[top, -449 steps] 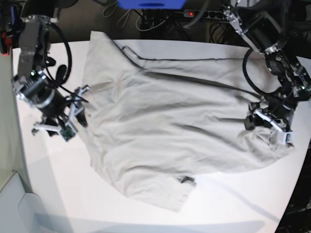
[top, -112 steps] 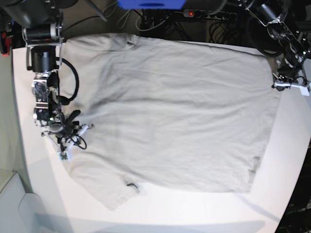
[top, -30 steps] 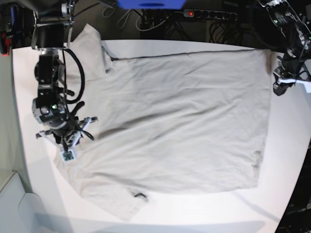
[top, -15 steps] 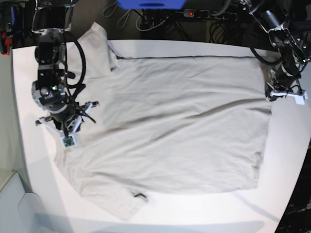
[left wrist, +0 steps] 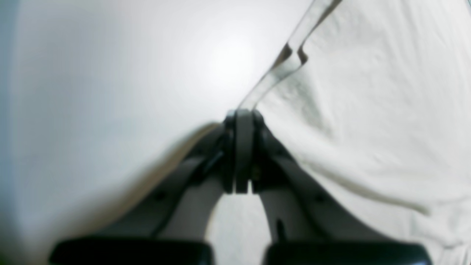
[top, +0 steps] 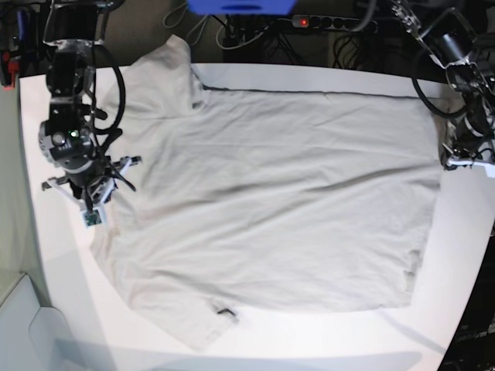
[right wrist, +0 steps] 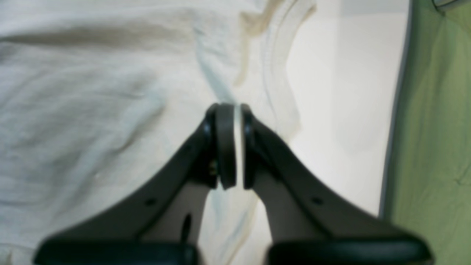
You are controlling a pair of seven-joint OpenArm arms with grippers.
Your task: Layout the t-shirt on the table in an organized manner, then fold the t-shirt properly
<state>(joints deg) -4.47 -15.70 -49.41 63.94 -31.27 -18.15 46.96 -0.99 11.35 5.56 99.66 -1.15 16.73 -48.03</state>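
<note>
The shirt [top: 271, 209] is lying spread across the table [top: 464, 255], covering most of it from about 9 o'clock to 3 o'clock in the base view, with one sleeve reaching up toward 11 o'clock and the other sleeve hanging down toward 7 o'clock. The body is looking broadly flat, with shallow creases running across it.

The right gripper [right wrist: 233, 147] is pinching a fold of cloth near the ribbed collar edge, its jaws pressed together with a thin strip of fabric showing between them; in the base view it is sitting at the 9 o'clock edge of the shirt. The left gripper [left wrist: 239, 154] is also clamped, jaws tight on the hem, which is running up and away from the tips; in the base view it is at the 3 o'clock edge.

By my judgement, the layout step is in hand: both arms are tensioning the shirt from opposite ends to pull it flat. It looks nearly done, though the upper sleeve is bunched near the table's far edge and the lower one is lying skewed.

The next move likely calls for setting the cloth down without dragging it, releasing both pinches, then tidying the sleeves before any folding begins.
</note>
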